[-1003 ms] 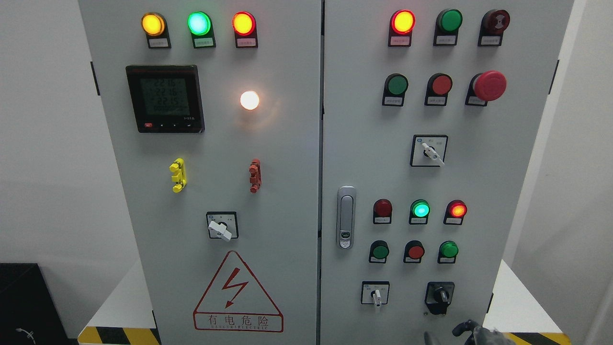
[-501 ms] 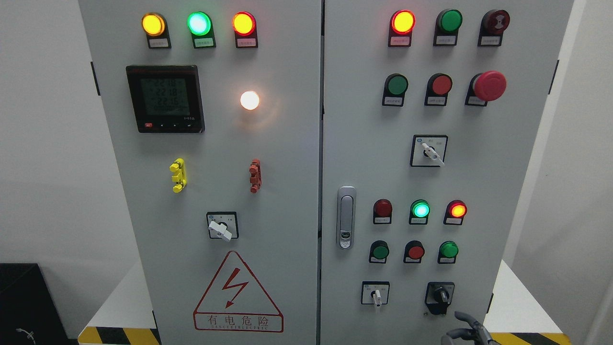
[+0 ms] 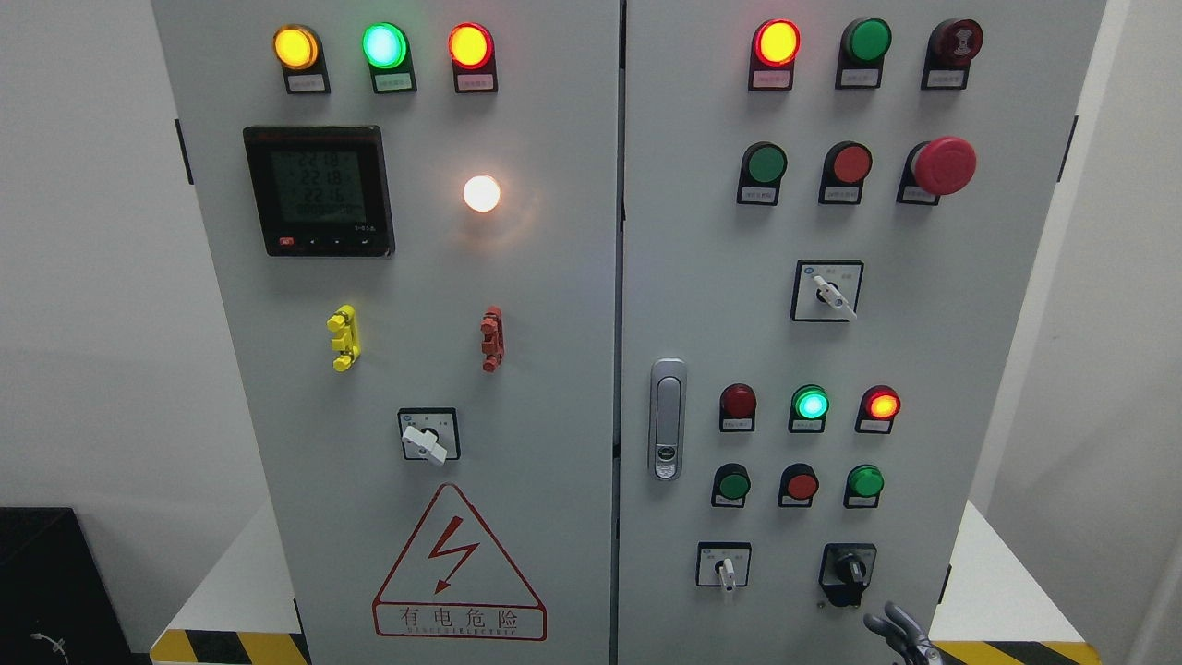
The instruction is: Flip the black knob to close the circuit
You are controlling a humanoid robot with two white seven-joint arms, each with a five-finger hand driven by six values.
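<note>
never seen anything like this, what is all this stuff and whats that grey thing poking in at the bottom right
You are looking through a camera on a humanoid robot's head, facing a grey electrical cabinet with two doors. The doors carry lit lamps, push buttons, a meter, a red mushroom stop button, white selector switches and a lightning warning sign. The grey thing is the robot's right hand, only its fingers showing at the bottom edge. They look close together and hold nothing. Just above them, low on the right door, sits the black knob it is meant to turn; the hand is near it but not touching it. The left hand is out of view.
</note>
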